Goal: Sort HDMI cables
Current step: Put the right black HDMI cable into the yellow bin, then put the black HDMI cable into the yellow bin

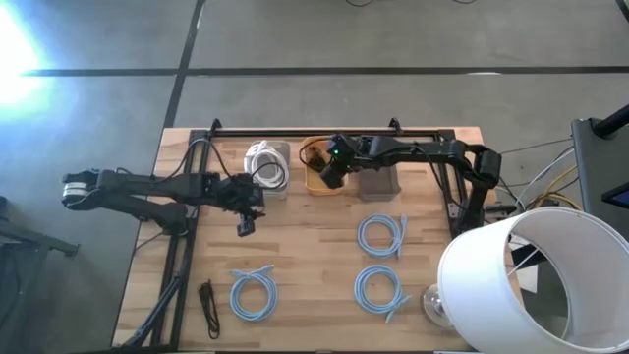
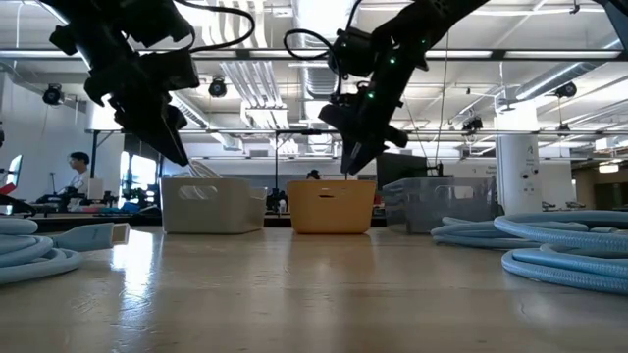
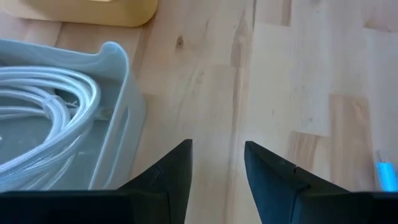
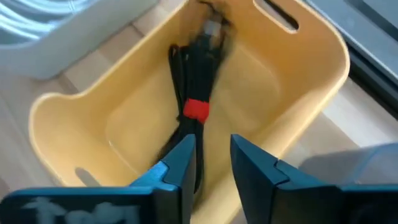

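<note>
Right gripper (image 4: 208, 155) above the orange tray (image 4: 311, 68)
Jaws released over a black bundle (image 4: 193, 109); left gripper (image 3: 217, 165), jaws released, beside the clear tray (image 3: 124, 93) on the bench (image 3: 298, 74).

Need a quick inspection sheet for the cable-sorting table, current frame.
Surface: light wooden tabletop.
Job's things: white round coils in the clear tray; black bundle with red tie in the orange tray; three light-blue round coils and one short black bundle loose on the table.
Clutter: grey tray.
Grippers: left gripper open beside the clear tray; right gripper open over the orange tray.
Cables: arm wires along the table's left edge.
Surroundings: white lampshade; seated person.
</note>
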Robot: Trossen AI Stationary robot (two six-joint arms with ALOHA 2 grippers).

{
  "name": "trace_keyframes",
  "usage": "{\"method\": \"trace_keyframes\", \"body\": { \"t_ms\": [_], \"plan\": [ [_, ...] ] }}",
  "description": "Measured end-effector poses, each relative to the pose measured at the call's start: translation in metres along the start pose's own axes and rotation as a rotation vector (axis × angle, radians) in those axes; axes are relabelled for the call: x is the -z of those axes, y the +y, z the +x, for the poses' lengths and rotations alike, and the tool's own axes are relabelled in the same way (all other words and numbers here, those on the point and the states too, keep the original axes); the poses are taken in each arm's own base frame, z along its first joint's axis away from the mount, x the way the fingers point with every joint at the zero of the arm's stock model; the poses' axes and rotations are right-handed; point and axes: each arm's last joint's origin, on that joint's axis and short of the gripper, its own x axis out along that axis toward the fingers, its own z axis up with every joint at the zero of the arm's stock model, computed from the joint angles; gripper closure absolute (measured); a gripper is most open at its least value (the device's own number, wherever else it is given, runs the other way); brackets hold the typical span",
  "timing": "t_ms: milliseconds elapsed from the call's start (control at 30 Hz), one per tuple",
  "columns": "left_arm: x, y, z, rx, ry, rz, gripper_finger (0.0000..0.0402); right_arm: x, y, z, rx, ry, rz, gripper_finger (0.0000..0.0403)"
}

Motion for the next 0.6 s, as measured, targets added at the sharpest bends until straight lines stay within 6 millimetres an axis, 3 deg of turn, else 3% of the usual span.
{"method": "trace_keyframes", "body": {
  "t_ms": [267, 400, 600],
  "plan": [
    [0.001, -0.016, -0.001, 0.205, 0.011, 0.043, 0.0252, 0.004, 0.019, -0.004, -0.043, -0.03, -0.057, 0.028],
    [0.005, -0.033, -0.004, 0.274, 0.058, 0.099, 0.0252, 0.013, 0.039, -0.01, -0.075, -0.033, -0.13, 0.0275],
    [0.007, -0.067, -0.023, 0.285, 0.172, -0.026, 0.0253, 0.029, 0.071, -0.022, -0.14, -0.046, -0.219, 0.0274]
  ]
}}
